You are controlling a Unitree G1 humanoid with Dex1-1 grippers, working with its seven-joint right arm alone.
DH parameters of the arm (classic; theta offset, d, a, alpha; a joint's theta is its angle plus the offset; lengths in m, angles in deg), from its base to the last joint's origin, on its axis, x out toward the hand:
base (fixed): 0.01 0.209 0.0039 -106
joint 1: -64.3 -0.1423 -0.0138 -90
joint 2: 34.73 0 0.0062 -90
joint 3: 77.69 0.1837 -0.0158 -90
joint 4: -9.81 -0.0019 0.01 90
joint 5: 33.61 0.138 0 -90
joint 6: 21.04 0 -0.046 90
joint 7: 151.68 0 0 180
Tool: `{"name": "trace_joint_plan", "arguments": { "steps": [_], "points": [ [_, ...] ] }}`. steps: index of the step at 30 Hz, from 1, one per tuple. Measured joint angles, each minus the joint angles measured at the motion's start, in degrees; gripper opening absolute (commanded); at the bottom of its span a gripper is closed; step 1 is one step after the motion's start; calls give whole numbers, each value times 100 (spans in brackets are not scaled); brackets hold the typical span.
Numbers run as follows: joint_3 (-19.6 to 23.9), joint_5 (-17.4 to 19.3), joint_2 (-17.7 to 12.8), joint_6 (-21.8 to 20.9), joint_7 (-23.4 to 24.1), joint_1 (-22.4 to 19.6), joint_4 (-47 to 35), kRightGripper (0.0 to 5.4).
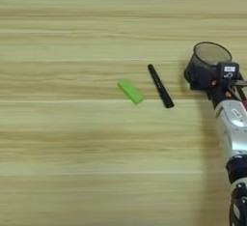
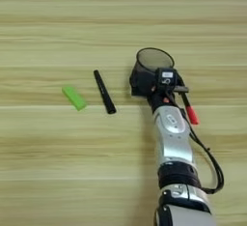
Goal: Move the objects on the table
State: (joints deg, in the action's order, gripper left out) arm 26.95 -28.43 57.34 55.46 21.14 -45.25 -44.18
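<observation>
Three loose items lie on the light wooden table (image 2: 43, 172), plus one arm, listed near to far

- Right arm: silver forearm (image 2: 172, 143) enters from the bottom edge and reaches straight up the picture, wrist level, cable looping off its right side
- Red-tipped item (image 2: 191, 114): just right of the wrist; attachment unclear
- Right gripper (image 2: 144, 86): black fingers pressed against the near wall of the cup; whether they clasp the mesh or merely touch cannot be told
- Green block (image 2: 74, 97): lying flat, well left
- All-black marker (image 2: 104, 91): lying diagonally, between block and cup, touching neither
- Wire-mesh pen cup (image 2: 153, 61): upright, mouth open, farthest item

Advice, as judgement: grip the wall low and squarely, lift vertically to avoid tipping, and steer clear of the marker
</observation>
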Motion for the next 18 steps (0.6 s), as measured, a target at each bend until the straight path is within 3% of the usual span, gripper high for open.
{"name": "trace_joint_plan", "arguments": {
  "steps": [9, 15, 18],
  "points": [
    [5, -2, -105, -210, -94, -419, 678, 536],
    [8, 54, -114, -343, -201, -490, 885, 475],
    [8, 70, -124, -365, -237, -527, 949, 470]
  ]
}}
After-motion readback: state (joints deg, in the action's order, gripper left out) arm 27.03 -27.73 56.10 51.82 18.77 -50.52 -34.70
